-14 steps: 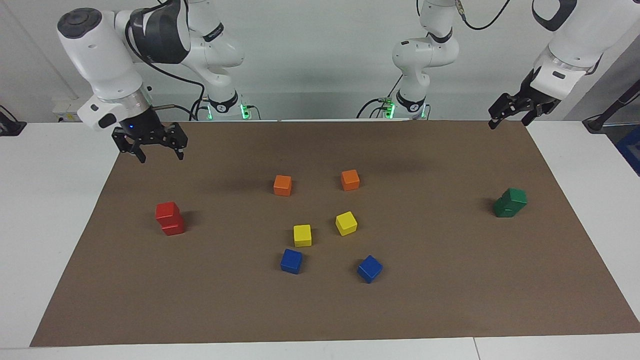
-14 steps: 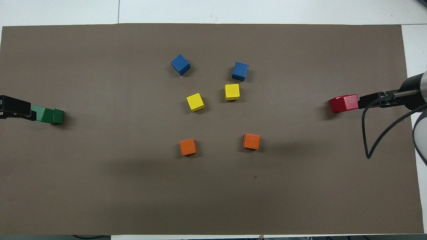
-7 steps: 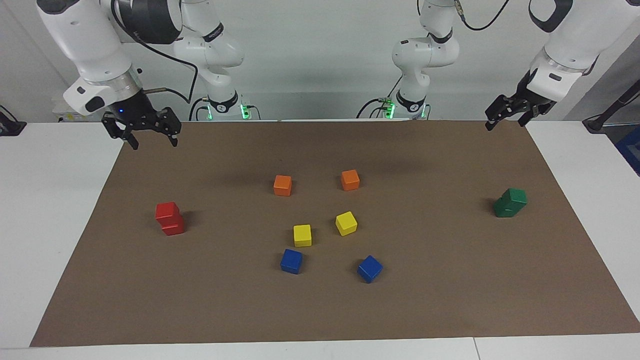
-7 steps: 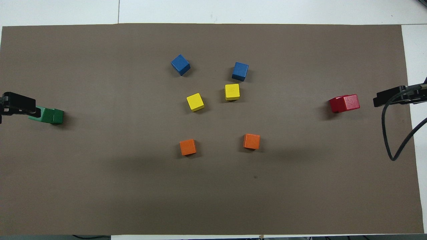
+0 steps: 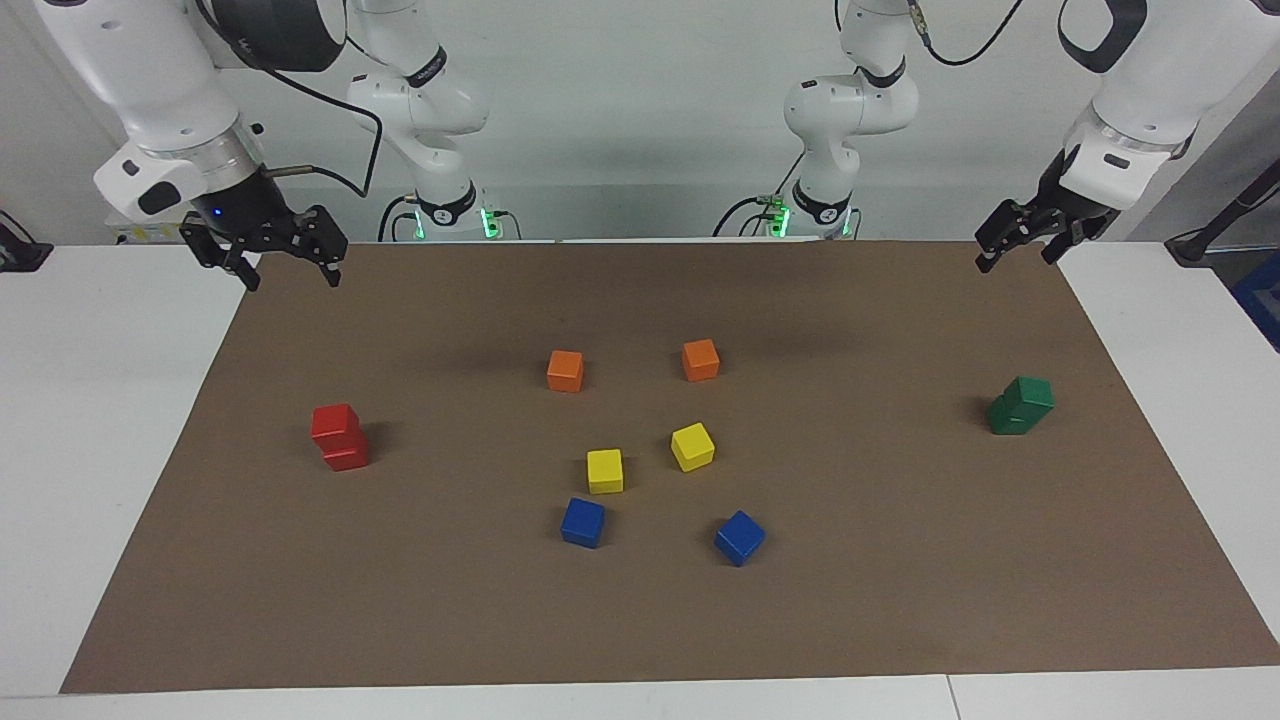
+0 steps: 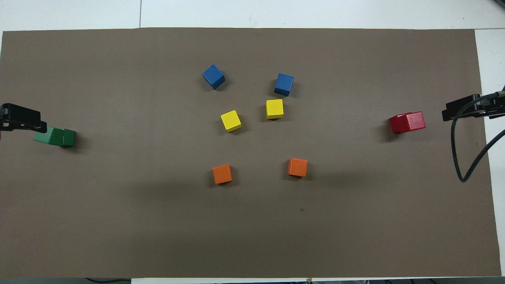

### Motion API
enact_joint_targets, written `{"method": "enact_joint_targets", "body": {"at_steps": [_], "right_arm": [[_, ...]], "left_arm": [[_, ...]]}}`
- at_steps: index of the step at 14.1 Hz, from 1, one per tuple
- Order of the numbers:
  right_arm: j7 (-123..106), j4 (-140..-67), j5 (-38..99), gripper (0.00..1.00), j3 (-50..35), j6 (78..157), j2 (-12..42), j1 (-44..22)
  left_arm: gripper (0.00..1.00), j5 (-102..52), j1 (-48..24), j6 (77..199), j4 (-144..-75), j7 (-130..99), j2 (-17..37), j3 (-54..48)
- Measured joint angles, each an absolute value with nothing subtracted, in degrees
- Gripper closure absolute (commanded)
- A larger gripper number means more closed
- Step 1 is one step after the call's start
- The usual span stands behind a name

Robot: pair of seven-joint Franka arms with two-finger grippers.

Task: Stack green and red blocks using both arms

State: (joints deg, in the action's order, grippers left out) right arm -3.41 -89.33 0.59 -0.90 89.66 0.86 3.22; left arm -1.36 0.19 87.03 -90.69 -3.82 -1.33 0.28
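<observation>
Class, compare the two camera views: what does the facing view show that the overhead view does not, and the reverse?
Only the facing view shows much of the white jointed arms, both grippers up in the air, and each glossy cube pair as a stack: red stack, green stack. Only the overhead view shows the cubes from straight above, with just the tips of the left gripper and right gripper. Both show the brown mat and the loose orange, yellow and blue cubes.

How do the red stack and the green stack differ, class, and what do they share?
Colour: the red stack is bright red, the green stack dark green. Place: the red stack stands toward the right arm's end of the mat, the green stack toward the left arm's end. Shared: each is two cubes, the top one set slightly askew, with no gripper touching.
</observation>
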Motion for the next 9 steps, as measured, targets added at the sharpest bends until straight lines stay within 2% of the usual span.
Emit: {"method": "enact_joint_targets", "body": {"at_steps": [9], "right_arm": [[-2.8, -89.3, 0.6, 0.00, -1.0, 89.0, 0.9, 3.2]], "left_arm": [[0.00, -1.4, 0.2, 87.0, -90.6, -3.8, -1.3, 0.2]]}}
